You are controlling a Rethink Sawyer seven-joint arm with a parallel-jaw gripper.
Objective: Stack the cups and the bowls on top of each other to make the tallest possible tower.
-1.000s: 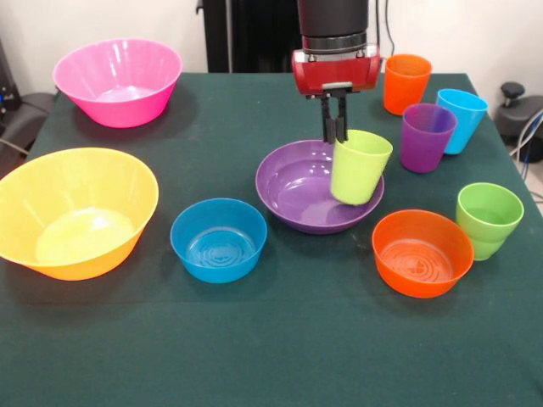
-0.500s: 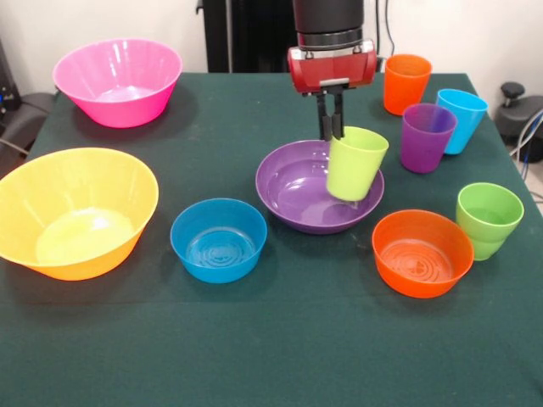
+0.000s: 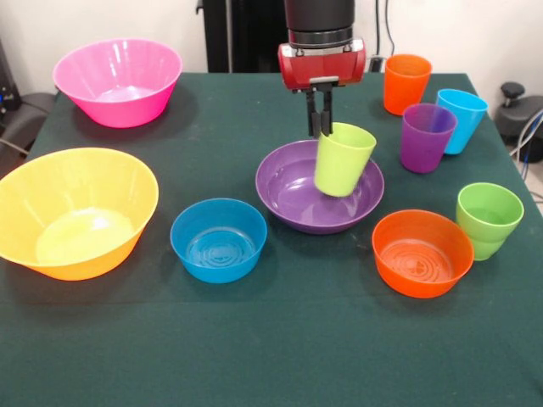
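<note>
My gripper (image 3: pixel 320 127) is shut on the rim of a lime-yellow cup (image 3: pixel 343 159), which hangs tilted over the wide purple bowl (image 3: pixel 293 191) at the table's middle. A small blue bowl (image 3: pixel 218 239) and a small orange bowl (image 3: pixel 422 252) sit in front of it. A big yellow-orange bowl (image 3: pixel 75 210) is at the left and a big pink bowl (image 3: pixel 118 80) at the back left. On the right stand the orange cup (image 3: pixel 406 83), purple cup (image 3: pixel 427 136), light blue cup (image 3: pixel 460 119) and green cup (image 3: pixel 488 220).
The table (image 3: pixel 271 339) has a dark green cloth. Cables and a dark stand lie past its right edge.
My gripper has carried the lime-yellow cup to the left, from the purple bowl's right rim to over its inside.
</note>
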